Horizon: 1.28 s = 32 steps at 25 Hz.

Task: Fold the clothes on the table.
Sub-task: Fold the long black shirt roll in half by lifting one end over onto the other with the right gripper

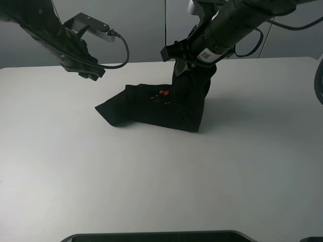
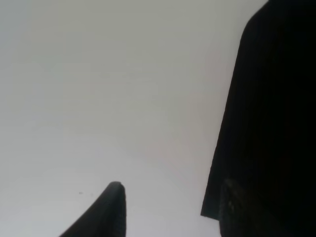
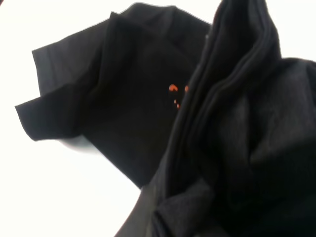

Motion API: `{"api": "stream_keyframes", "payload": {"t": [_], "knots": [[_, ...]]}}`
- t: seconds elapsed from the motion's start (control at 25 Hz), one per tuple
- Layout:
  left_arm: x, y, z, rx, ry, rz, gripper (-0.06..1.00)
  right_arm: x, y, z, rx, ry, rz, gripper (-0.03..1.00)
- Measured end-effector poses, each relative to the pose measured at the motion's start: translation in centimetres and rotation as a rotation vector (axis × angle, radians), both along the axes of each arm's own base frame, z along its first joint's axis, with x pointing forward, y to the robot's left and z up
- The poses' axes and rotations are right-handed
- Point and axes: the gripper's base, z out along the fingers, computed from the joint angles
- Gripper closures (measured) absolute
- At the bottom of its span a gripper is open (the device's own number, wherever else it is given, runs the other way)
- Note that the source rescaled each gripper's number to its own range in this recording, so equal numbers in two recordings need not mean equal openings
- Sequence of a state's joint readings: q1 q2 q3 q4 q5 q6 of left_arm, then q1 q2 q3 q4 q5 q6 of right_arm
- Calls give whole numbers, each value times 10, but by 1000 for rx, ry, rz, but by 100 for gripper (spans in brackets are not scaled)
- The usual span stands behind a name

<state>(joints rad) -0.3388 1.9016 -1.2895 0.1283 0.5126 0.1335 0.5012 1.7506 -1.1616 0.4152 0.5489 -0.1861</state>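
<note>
On the white surface (image 1: 151, 176) the black T-shirt (image 1: 151, 108) sits mid-back, partly doubled over but rumpled. Its right end hangs lifted in the clenched right fingers (image 1: 185, 64), so that fold looks unfinished. The left fingers (image 1: 92, 73) hover parted and empty near its left edge.

The high camera looks down from the near side across the whole table (image 1: 75, 166) toward the far wall (image 1: 146, 30). The left wrist camera faces down, close over the bare table, catching the shirt (image 2: 276, 123) at one edge. The right wrist camera sits very near the shirt, which fills most of its view. All three views share the shirt and the white table beside it.
</note>
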Motion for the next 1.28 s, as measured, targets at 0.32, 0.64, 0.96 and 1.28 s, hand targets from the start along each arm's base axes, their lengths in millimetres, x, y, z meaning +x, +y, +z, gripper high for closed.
{"api": "stream_keyframes", "payload": {"t": [0.32, 0.64, 0.96, 1.28], "knots": [[-8, 2, 58, -65, -177, -6, 38, 4, 23, -15, 98, 4, 50, 89], [-9, 3, 60, -65, -172, -4, 38, 23, 66, -8, 176, -31, 101, 89], [-16, 5, 86, -86, -236, -3, 38, 51, 91, -32, 211, 10, 93, 89], [-15, 4, 110, -124, -278, 8, 38, 56, 108, -74, 220, 82, 88, 89]]}}
